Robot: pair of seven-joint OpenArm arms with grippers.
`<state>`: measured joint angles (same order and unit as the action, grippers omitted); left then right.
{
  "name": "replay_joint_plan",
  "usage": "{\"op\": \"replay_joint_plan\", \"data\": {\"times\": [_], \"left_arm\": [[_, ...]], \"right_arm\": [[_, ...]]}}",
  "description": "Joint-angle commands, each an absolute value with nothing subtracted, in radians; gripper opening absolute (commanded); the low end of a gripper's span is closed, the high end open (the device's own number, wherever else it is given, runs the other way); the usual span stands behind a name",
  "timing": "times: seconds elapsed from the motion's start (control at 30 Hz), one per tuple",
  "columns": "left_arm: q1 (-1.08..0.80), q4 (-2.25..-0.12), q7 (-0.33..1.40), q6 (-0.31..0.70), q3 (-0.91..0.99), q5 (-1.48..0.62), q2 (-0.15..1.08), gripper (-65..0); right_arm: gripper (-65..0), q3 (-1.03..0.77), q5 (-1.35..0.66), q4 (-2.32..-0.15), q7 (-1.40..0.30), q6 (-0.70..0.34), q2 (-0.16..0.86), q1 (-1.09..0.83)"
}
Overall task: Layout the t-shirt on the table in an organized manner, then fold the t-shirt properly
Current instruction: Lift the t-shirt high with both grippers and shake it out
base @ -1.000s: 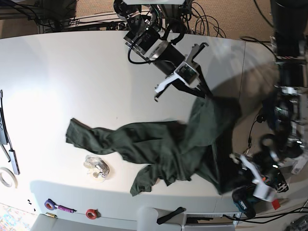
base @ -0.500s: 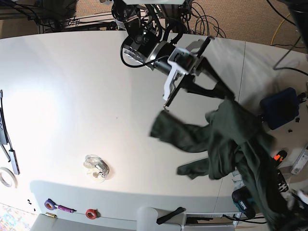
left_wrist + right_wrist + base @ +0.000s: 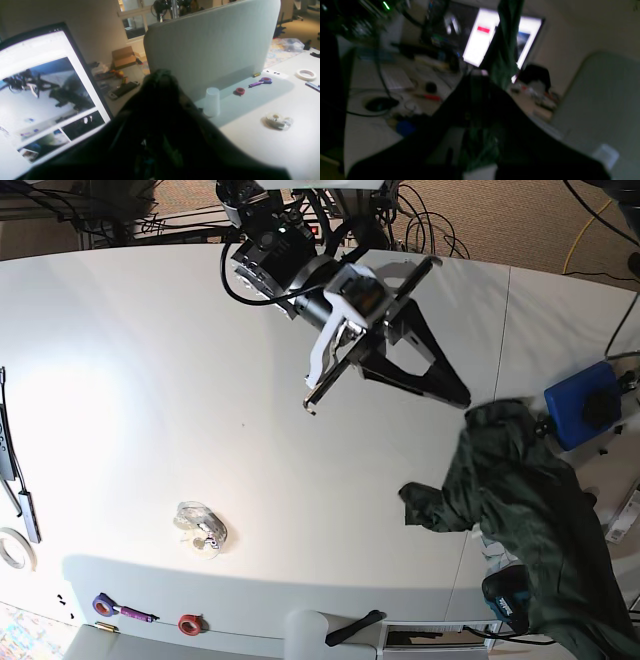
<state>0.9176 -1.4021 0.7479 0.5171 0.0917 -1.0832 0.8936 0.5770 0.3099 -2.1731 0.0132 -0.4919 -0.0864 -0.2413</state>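
1. The t-shirt [image 3: 520,510] was dark green and soft, all bunched into a long, wrinkly rope shape.
2. It hung in the air on the base view's right side. One floppy end [image 3: 425,505] reached over the table [image 3: 150,380], and the rest went down past the table's right edge.
3. The right gripper [image 3: 455,395] was closed tight just short of the shirt, with no cloth pinched in its dark fingers [image 3: 480,95].
4. The left gripper [image 3: 160,82] was closed too, with dark shirt cloth draped over it.
5. Most of the white table was open. Only small things sat near the front edge: a crinkly clear wrapper [image 3: 200,527], a red ring [image 3: 189,623] and a purple tool [image 3: 115,608].
6. A blue box [image 3: 588,402] sat right beside the shirt.
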Motion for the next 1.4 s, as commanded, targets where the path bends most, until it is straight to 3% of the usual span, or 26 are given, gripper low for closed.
{"op": "replay_joint_plan", "data": {"times": [0.0, 0.2, 0.3, 0.37, 0.57, 0.73, 1.07, 1.2, 1.37], "left_arm": [[0.926, -1.412, 0.719, 0.514, 0.101, -1.101, 0.900, -65.0], [0.819, -1.412, 0.741, 0.496, 0.101, -1.139, 0.878, -65.0], [0.809, -1.424, 0.744, 0.499, 0.101, -1.145, 0.876, -65.0], [0.813, -1.445, 0.744, 0.498, 0.101, -1.139, 0.878, -65.0], [0.811, -1.580, 0.744, 0.485, 0.101, -1.082, 0.878, -65.0], [0.809, -1.725, 0.743, 0.412, 0.101, -1.014, 0.879, -65.0], [0.665, -1.879, 0.707, 0.400, 0.101, -0.993, 0.877, -65.0], [0.631, -1.879, 0.669, 0.400, 0.101, -0.936, 0.875, -65.0], [0.632, -1.879, 0.652, 0.392, 0.101, -0.916, 0.855, -65.0]], "right_arm": [[-65.0, 0.580, 0.305, -2.191, 0.033, -0.465, -0.097, -0.236], [-64.0, 0.580, 0.493, -2.191, -0.084, -0.406, -0.097, -0.232], [-43.5, 0.581, 0.506, -2.191, -0.080, -0.339, -0.097, -0.227], [-39.8, 0.582, 0.506, -2.186, -0.080, -0.293, -0.097, -0.226], [-39.9, 0.582, 0.505, -2.089, -0.008, -0.227, -0.089, -0.205], [-39.9, 0.582, 0.478, -1.926, -0.007, -0.158, -0.101, -0.122], [-39.9, 0.582, 0.405, -1.480, 0.015, -0.111, -0.142, 0.217], [-39.9, 0.580, 0.344, -1.369, -0.036, -0.111, -0.142, 0.373], [-39.9, 0.582, 0.280, -1.341, -0.030, -0.171, -0.142, 0.401]]}}
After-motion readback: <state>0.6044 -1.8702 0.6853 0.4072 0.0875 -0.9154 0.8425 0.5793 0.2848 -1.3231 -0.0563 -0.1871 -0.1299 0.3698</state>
